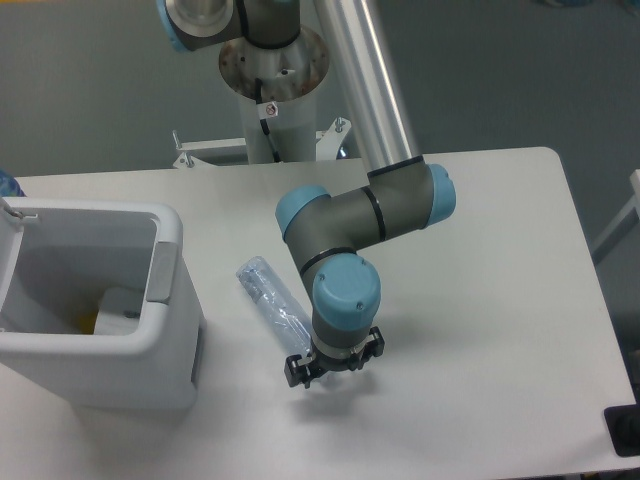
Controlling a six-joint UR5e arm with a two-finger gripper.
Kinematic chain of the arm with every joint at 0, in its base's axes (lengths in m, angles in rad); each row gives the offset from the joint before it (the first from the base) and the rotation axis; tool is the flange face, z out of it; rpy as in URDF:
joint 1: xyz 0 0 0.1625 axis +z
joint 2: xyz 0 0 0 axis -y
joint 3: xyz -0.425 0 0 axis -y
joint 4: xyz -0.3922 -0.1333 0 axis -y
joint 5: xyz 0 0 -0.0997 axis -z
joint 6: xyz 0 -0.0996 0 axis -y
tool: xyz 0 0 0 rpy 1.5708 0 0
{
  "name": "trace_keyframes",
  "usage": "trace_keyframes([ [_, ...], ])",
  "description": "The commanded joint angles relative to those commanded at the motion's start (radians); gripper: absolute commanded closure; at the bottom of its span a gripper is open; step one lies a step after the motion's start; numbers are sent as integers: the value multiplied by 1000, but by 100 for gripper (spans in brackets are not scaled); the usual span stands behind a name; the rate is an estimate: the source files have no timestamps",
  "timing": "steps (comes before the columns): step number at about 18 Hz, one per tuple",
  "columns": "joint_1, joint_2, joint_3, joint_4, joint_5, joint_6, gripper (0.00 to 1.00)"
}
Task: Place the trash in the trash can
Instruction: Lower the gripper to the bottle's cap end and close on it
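The clear, bluish crushed bottle (268, 292) lies flat on the white table, running diagonally from upper left to lower right. My gripper (334, 366) points straight down over the bottle's lower right end, close to the table. The fingers are wide open, but I cannot tell whether they touch the bottle. The white trash can (165, 262) stands at the left, a short gap from the bottle, with its grey side tab facing the bottle. A pale lump (118, 301) lies inside it; I cannot tell whether it is the wrapper.
The arm's base column (272, 90) stands at the table's back edge. A blue object (6, 184) shows at the far left edge behind the can. A dark item (624, 430) sits at the table's front right corner.
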Motion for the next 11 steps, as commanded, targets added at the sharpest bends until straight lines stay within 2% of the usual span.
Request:
trace_keyframes([
  [3, 0, -8, 6, 0, 2, -11, 29],
  [11, 0, -6, 8, 0, 2, -23, 67],
])
